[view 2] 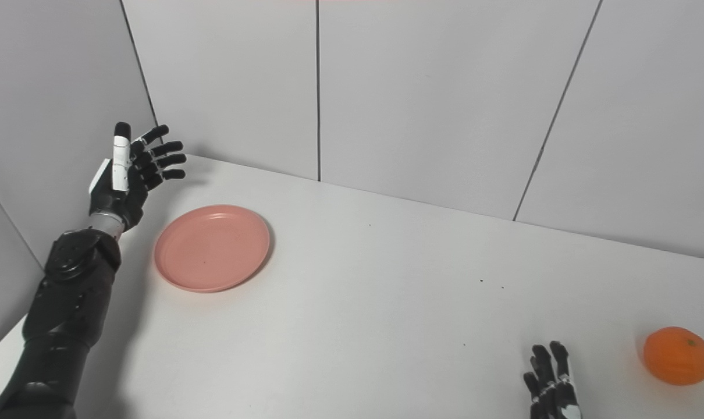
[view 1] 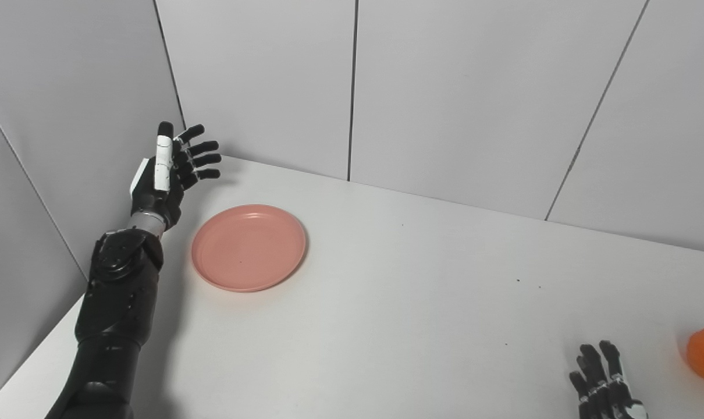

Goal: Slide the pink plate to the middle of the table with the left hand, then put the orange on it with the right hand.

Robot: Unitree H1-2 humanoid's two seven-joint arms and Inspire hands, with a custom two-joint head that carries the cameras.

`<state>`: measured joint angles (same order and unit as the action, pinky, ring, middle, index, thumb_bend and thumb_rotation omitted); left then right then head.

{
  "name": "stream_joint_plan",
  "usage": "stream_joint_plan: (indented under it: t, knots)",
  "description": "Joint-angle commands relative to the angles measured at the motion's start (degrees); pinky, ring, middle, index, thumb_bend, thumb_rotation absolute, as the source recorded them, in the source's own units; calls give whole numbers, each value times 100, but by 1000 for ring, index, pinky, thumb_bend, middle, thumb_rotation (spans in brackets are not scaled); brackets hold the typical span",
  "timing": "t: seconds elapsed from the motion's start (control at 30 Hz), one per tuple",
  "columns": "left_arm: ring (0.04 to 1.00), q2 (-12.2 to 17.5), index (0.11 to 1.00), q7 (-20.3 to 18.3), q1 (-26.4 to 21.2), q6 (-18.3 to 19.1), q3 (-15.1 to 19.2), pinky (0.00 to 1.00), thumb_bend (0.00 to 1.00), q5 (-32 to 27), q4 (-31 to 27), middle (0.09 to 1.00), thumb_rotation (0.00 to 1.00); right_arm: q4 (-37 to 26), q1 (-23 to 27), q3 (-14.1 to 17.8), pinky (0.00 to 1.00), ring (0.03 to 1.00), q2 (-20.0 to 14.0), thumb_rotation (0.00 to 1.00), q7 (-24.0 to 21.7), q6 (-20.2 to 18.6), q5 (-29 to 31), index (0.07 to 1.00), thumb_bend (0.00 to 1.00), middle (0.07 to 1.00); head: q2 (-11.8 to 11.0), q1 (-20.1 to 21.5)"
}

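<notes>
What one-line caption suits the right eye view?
Open left hand raised beside the pink plate; orange waits near the right hand.

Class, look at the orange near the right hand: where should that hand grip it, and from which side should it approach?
Grip the orange around its widest middle, probably from above or its left. It is round, sits free on the table, and the open right hand waits just left of it.

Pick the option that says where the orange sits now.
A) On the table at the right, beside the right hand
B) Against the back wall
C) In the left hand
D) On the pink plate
A: the orange lies on the table at the far right, just right of the right hand and untouched, while the plate is bare and the left hand holds nothing.
</notes>
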<state>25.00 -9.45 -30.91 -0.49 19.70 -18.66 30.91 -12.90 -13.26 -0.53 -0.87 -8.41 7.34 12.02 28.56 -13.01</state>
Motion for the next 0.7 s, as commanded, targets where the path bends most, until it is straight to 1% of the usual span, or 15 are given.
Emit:
stream_joint_plan:
  t: [0.0,0.07,0.2,0.3,0.43,0.5,0.6,0.67]
  knots:
    - [685,208,804,-16,-228,-261,-4,594,1000,73,-78,709,973,27,-527,-32,1000,1000,-182,1000,-102,-159,30,992,831,955,19,-1]
    - [699,191,807,-52,-211,-269,8,607,1000,20,-3,720,971,-8,-538,-25,1000,1000,-194,1000,-112,-208,66,991,832,955,61,-20]
    - [689,152,810,-98,-177,-341,22,620,1000,-21,125,728,979,-14,-539,-5,1000,1000,-213,1000,-131,-248,56,996,826,958,45,-30]
    - [704,161,818,-119,-177,-447,-3,646,990,20,272,736,992,-16,-536,26,1000,1000,-222,1000,-157,-274,91,998,825,954,52,-45]
    - [715,146,832,-91,-156,-432,-43,680,993,58,302,735,1000,-39,-541,44,1000,1000,-242,1000,-194,-292,117,995,826,942,49,-60]
    - [740,149,849,-79,-136,-401,-89,709,1000,111,320,767,1000,-53,-547,46,1000,1000,-262,1000,-209,-283,100,992,843,938,67,-44]
    - [737,121,887,-143,-115,-504,-124,700,1000,129,403,741,991,-60,-549,65,1000,1000,-287,1000,-238,-277,110,990,841,937,79,-52]
    - [731,88,899,-163,-96,-522,-123,690,1000,107,431,739,985,-71,-554,90,1000,998,-290,1000,-262,-288,140,989,841,935,77,-84]
